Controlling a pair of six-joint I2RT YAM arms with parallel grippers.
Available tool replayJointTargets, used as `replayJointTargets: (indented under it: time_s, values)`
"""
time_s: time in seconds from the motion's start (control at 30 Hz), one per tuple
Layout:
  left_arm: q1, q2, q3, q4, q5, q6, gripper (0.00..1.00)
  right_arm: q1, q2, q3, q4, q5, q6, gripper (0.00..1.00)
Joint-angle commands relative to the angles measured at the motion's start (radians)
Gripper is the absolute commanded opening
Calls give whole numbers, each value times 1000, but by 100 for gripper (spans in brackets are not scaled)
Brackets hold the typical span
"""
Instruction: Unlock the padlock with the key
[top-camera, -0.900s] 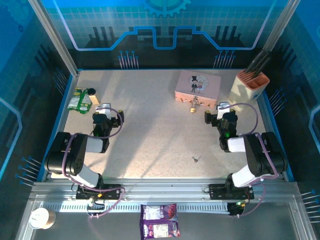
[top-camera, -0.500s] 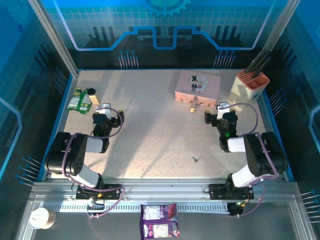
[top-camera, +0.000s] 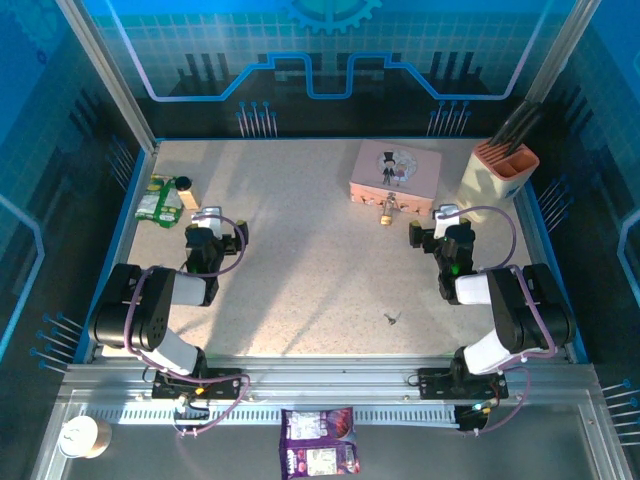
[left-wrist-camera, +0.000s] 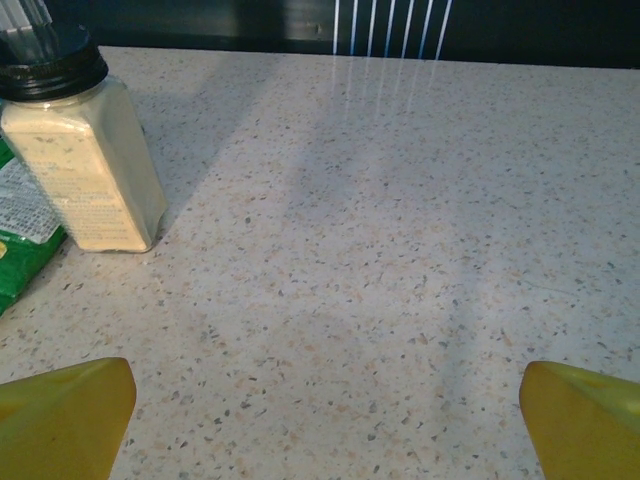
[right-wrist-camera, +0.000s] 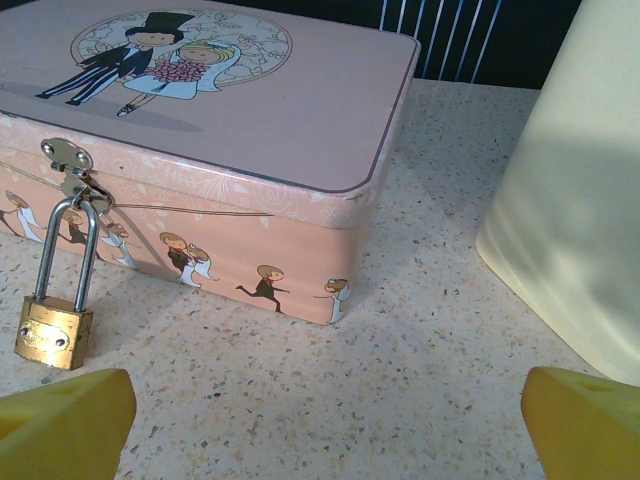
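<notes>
The tiny brass padlock (right-wrist-camera: 52, 335) hangs by its silvery shackle from the clasp of the pink picture box (right-wrist-camera: 250, 110), resting on the table at the box's front. From above, the padlock (top-camera: 385, 217) is a small spot before the box (top-camera: 396, 172). The thin dark key (top-camera: 391, 319) lies alone on the speckled table, nearer the arms' bases. My right gripper (right-wrist-camera: 330, 410) stands open, low over the table, facing the box's right corner, with the padlock to its left. My left gripper (left-wrist-camera: 330, 400) is open over bare table, nothing between its yellow fingertips (left-wrist-camera: 60, 410).
A spice jar (left-wrist-camera: 85, 170) with a black lid and a green packet (left-wrist-camera: 15, 250) lie at the far left. A cream holder (right-wrist-camera: 580, 190) with dark handles stands right of the box. A purple packet (top-camera: 320, 450) and a paper cup (top-camera: 80, 437) sit off the table's near edge.
</notes>
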Motion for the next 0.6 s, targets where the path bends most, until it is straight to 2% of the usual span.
replayJointTargets:
  time_s: [0.0,0.1,0.17,0.23,0.33,0.47,0.57]
  values:
    - [-9,-19,-36,95,52,25,99,26,8,-4,56,2,-34,100]
    - [-48,-129,-69,68,22,67,99,54,-22,-57,139,18,-67,100]
    - [-84,-229,-74,0,-40,91,99,72,-88,-71,107,30,-86,100]
    - [-99,-366,-59,-115,-59,66,99,94,-183,-50,-14,16,-117,100]
    - [-101,-529,18,-350,-63,-45,99,126,-325,26,-247,13,-105,100]
    - [-101,-644,165,-631,-69,-254,99,131,-492,166,-565,-84,48,100]
    - [-101,-686,297,-905,-106,-433,99,131,-571,286,-812,-93,225,100]
